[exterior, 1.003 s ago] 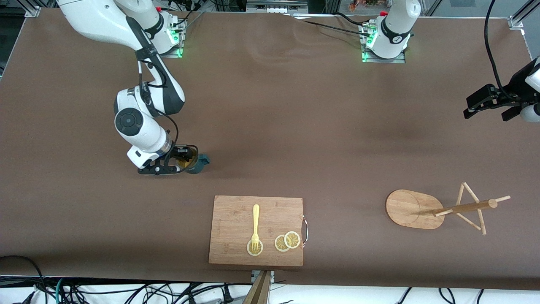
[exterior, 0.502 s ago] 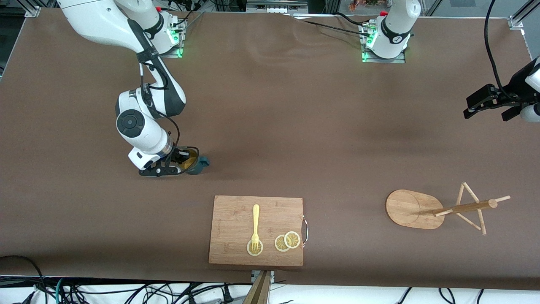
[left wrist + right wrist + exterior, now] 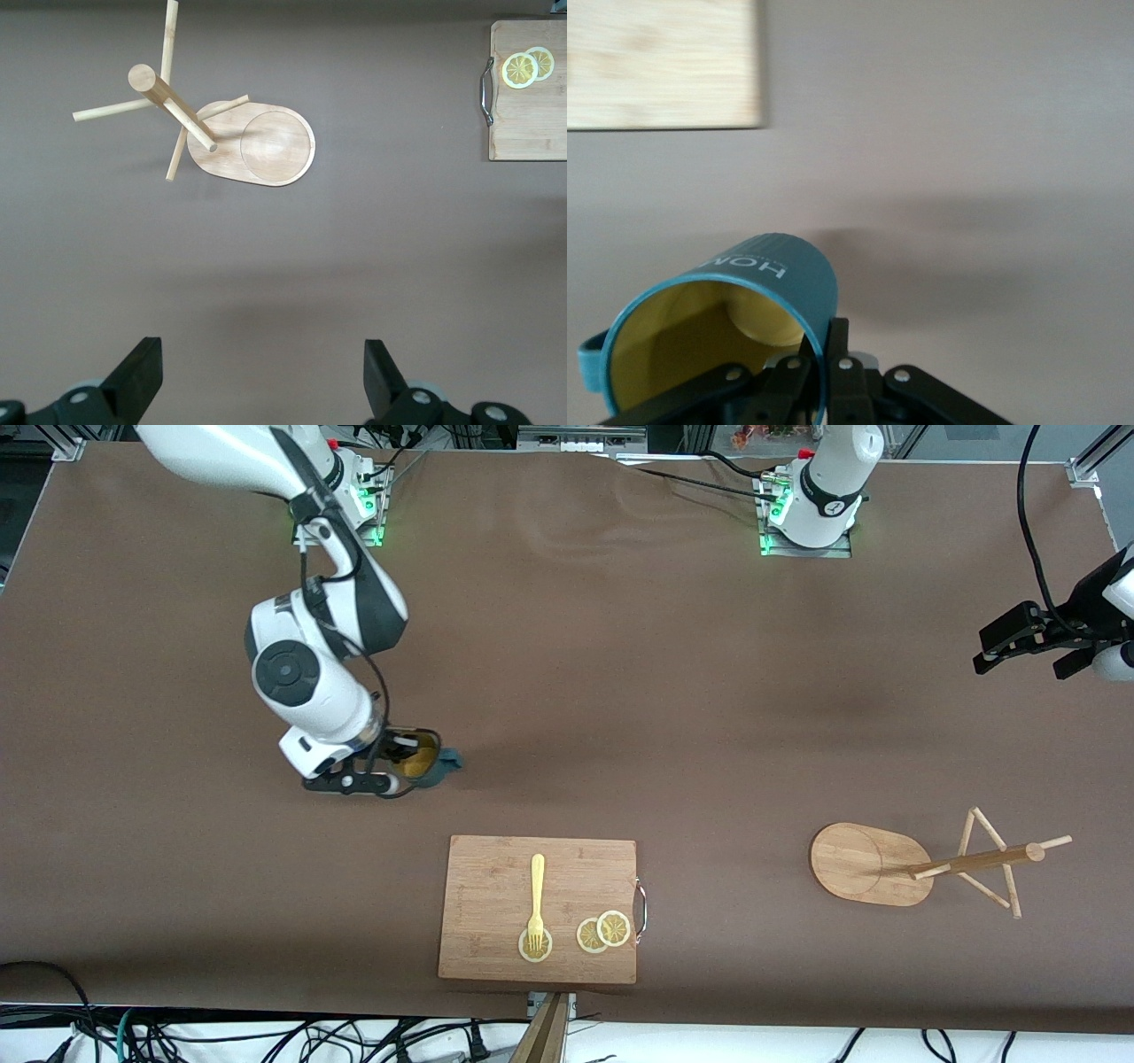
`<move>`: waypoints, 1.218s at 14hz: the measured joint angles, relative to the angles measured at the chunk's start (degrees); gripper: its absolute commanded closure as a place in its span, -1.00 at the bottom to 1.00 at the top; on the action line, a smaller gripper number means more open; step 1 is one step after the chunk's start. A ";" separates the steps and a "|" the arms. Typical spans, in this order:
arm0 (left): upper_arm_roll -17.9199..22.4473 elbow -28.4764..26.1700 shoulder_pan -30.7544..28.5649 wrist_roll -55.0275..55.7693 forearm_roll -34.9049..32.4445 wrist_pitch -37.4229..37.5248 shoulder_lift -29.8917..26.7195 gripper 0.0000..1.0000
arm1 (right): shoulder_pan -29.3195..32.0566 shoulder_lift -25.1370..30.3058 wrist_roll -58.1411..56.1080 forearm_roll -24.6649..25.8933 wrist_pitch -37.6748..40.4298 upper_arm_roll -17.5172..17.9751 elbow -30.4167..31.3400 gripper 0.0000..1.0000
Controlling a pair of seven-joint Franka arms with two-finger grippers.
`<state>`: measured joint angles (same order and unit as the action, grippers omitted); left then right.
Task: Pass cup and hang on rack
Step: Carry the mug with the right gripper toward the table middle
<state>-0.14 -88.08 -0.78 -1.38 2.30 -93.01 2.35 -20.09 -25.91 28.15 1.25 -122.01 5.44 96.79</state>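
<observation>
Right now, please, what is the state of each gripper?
Left gripper: open, holding nothing, waiting above the table near the rack.
Right gripper: shut on the cup rim.

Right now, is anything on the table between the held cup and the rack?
Nothing visible. The right gripper is shut on the cup; only bare table lies between it and the rack. The cutting board sits nearer the camera.

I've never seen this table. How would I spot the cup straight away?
Start at the wooden cutting board at the table's near edge, then look farther from the camera, toward the right arm's end. There the right claw is shut on the rim of the cup. It is the only blue thing here: a small teal mug, yellowish inside, with a little side handle.
</observation>
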 measured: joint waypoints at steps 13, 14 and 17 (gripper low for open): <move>-0.02 0.02 0.01 0.00 0.00 0.00 0.01 -1.00 | -23.65 -18.91 21.03 0.81 -4.08 0.18 -18.45 1.00; -0.02 0.02 0.02 0.00 0.00 0.00 0.03 -1.00 | -23.98 -19.65 21.11 0.88 -5.09 0.17 -18.55 0.94; 0.00 0.02 0.02 0.00 0.00 0.00 0.27 -1.00 | -24.21 -20.26 21.15 0.90 -5.83 -0.08 -18.92 -0.99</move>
<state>-0.14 -88.06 -0.77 -1.38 2.30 -93.01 2.62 -44.30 -46.17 49.30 2.15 -127.84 5.35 77.87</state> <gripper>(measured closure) 0.000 0.890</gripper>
